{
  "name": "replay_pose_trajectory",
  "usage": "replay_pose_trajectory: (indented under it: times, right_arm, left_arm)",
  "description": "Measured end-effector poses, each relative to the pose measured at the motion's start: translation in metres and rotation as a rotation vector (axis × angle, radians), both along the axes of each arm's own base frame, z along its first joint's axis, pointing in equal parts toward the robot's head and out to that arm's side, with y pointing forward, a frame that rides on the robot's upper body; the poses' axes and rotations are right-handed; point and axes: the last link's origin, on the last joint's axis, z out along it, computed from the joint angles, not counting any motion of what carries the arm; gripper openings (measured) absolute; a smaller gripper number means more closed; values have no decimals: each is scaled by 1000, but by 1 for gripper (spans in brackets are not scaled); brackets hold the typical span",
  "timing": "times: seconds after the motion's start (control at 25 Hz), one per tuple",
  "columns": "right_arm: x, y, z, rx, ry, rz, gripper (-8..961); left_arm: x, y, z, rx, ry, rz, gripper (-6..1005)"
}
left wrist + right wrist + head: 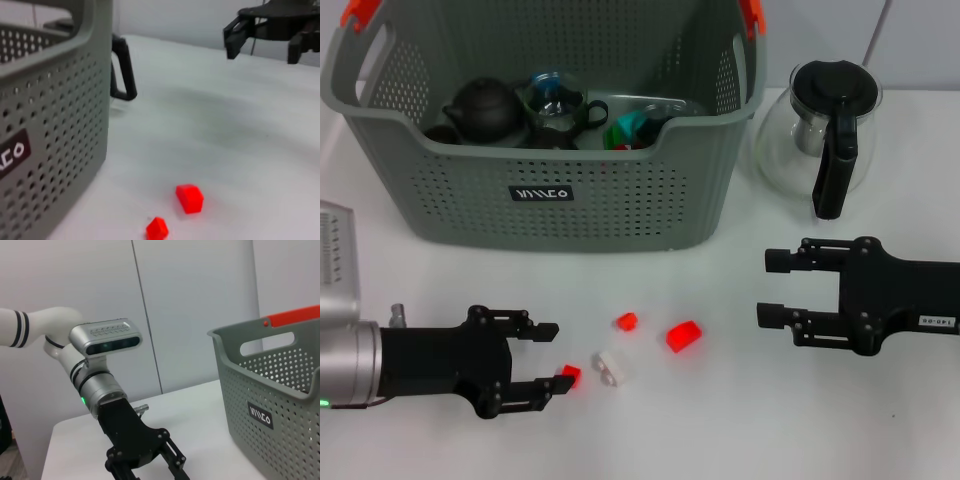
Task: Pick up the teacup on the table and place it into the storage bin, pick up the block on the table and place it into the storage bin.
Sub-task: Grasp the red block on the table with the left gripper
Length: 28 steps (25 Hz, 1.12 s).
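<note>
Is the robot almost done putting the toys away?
Partly. Teaware already sits inside the storage bin. The left gripper is open near a small red block on the table. Two more red blocks and a white piece still lie there. The right gripper waits open, holding nothing.

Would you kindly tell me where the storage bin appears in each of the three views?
Head view: storage bin at upper left, behind the blocks.
Left wrist view: its perforated wall fills the left side.
Right wrist view: its corner at the right edge.
Shared landmark: the black label.
</note>
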Motion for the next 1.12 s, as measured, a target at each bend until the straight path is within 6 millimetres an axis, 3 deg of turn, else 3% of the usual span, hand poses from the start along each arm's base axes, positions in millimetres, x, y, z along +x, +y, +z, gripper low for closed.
replay_pose_trajectory:
  times: [0.4, 1.12]
  right_arm:
    - [1, -1, 0, 0, 0, -3, 686]
    - [1, -1, 0, 1, 1, -3, 686]
  left_arm:
    - [-4, 8, -9, -4, 57, 29, 529]
    - [-3, 9, -23, -20, 107, 7, 529]
